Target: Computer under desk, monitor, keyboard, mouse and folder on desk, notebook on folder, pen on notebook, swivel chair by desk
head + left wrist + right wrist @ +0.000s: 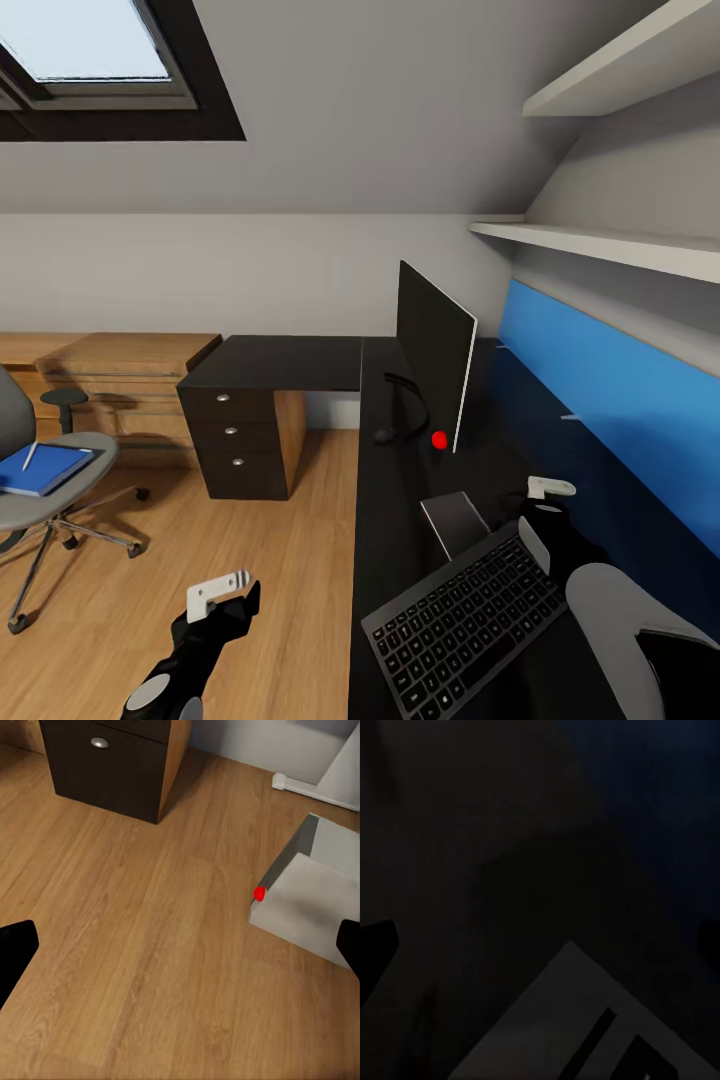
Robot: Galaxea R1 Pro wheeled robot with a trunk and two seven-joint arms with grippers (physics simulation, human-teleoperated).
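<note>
keyboard [470,624] on desk [290,362], blue folder [44,469] (on swivel chair [50,490])

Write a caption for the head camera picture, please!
Keyboard and monitor on desk; blue folder on chair.

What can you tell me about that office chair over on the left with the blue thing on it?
The chair is a grey padded swivel chair, cut off by the head view's left edge. It has a rounded seat, part of a grey backrest, a black armrest and a chrome star base on small black castors. It stands upright on the wood floor, apart from the desk. A blue folder lies flat on the seat, with a pale pen on top.
</note>
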